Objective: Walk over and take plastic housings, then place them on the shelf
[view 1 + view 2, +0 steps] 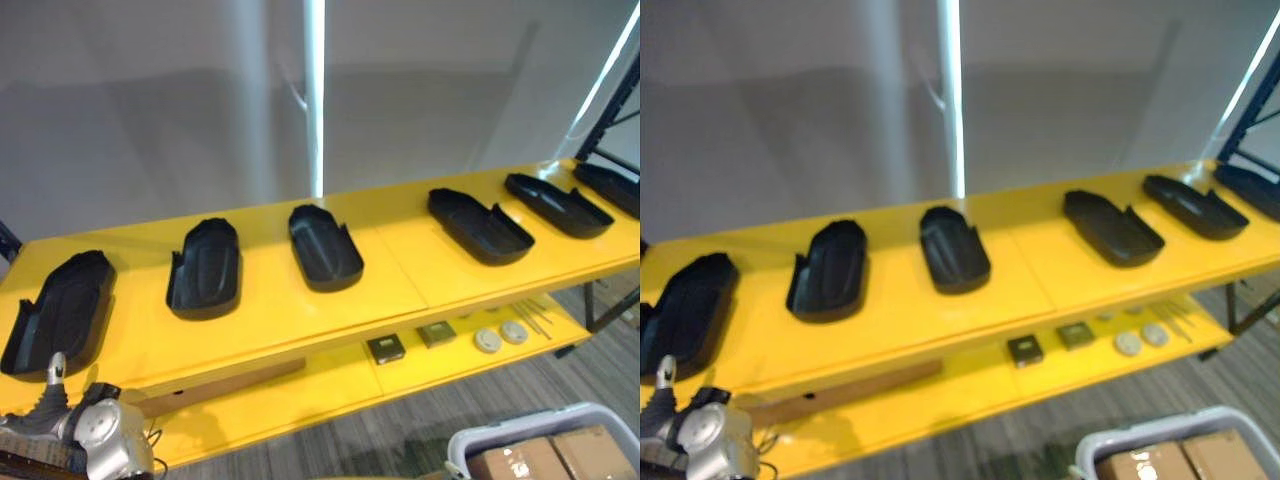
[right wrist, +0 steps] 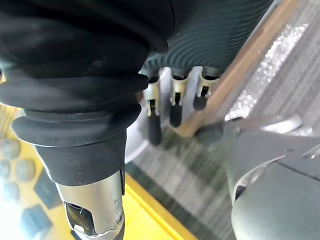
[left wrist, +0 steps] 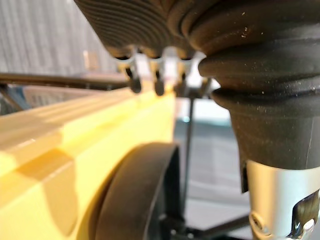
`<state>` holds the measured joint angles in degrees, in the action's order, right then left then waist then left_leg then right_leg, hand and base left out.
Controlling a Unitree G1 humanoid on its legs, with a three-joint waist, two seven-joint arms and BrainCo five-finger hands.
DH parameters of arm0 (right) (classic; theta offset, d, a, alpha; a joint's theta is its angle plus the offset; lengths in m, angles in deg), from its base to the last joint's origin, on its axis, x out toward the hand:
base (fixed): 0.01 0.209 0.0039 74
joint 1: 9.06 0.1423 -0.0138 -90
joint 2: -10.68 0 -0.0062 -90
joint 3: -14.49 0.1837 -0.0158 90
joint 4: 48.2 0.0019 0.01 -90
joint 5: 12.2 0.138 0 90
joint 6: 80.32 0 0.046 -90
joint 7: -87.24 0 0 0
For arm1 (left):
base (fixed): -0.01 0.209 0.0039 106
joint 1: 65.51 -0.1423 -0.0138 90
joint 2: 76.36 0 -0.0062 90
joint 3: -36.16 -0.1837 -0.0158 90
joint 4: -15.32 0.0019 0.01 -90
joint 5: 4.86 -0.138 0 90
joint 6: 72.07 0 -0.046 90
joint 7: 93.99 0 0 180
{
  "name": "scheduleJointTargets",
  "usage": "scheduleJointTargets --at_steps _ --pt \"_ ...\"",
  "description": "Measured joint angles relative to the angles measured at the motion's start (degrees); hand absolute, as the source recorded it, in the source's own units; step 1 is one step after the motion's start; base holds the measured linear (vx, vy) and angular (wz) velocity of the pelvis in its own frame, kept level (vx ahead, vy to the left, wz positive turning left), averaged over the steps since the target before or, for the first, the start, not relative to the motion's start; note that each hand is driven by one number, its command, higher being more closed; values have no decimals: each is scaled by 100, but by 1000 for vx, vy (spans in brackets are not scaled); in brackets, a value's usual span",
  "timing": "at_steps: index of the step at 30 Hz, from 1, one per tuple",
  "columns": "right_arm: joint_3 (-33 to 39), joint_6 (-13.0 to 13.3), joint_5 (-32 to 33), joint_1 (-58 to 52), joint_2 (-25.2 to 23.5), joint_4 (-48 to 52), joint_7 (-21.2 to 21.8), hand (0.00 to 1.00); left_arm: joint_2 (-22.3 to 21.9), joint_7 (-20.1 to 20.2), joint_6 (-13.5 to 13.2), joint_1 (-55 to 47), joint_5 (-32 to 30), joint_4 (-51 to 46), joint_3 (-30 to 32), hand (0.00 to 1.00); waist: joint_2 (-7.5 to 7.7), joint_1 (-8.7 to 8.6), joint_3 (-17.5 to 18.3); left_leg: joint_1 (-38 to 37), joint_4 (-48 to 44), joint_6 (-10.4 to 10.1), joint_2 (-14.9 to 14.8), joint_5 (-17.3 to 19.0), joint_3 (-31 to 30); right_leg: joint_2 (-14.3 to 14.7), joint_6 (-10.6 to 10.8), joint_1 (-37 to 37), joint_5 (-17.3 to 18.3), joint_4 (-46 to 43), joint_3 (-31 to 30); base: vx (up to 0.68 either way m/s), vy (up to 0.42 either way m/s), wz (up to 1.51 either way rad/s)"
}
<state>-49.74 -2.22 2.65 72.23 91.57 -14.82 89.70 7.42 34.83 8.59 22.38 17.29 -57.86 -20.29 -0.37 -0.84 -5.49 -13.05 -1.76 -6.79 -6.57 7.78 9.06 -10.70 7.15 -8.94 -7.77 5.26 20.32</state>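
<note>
My left hand (image 1: 97,432) is slack and empty, with the nearest black plastic housing (image 1: 58,312) just beyond its fingertips on the yellow shelf (image 1: 270,300). My right hand (image 2: 174,102) hangs loose, also empty. I'd lift clear of that housing's rim before fetching another.

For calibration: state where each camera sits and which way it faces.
Left eye view: on the head, looking down at the yellow shelf and its row of black plastic housings; left hand at lower left.
Right eye view: beside it, same aim, same shelf and housings.
Left wrist view: on the left wrist, looking along relaxed fingers at the leftmost housing on the shelf.
Right wrist view: on the right wrist, past the open right hand down to grey carpet.
</note>
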Motion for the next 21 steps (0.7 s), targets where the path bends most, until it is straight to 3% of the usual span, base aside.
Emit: scheduleJointTargets --at_steps 7,14,18,21 --pt "17 -31 -2 -2 2 0 1 0 172 -36 234 220 -4 0 -4 0 -9 -4 -4 -4 23 -3 -3 0 14 7 7 22 -5 -1 -6 0 0 0" --pt "21 60 4 -1 2 14 22 0 260 -36 263 301 -34 -2 -26 0 -43 -13 -25 -4 22 -3 -5 8 36 11 7 40 -5 0 -28 0 0 0" --pt "-99 571 14 -44 -23 60 104 0 345 -38 287 288 -72 -156 -18 0 -94 -7 -56 -4 17 1 -3 13 69 10 7 63 -5 0 -60 -2 2 -4" --pt "-296 1025 4 -117 -90 591 -328 0 344 -38 298 253 -75 -373 -13 0 -142 -10 -83 0 18 0 -2 16 93 12 8 89 -6 -1 -89 -3 7 -3"
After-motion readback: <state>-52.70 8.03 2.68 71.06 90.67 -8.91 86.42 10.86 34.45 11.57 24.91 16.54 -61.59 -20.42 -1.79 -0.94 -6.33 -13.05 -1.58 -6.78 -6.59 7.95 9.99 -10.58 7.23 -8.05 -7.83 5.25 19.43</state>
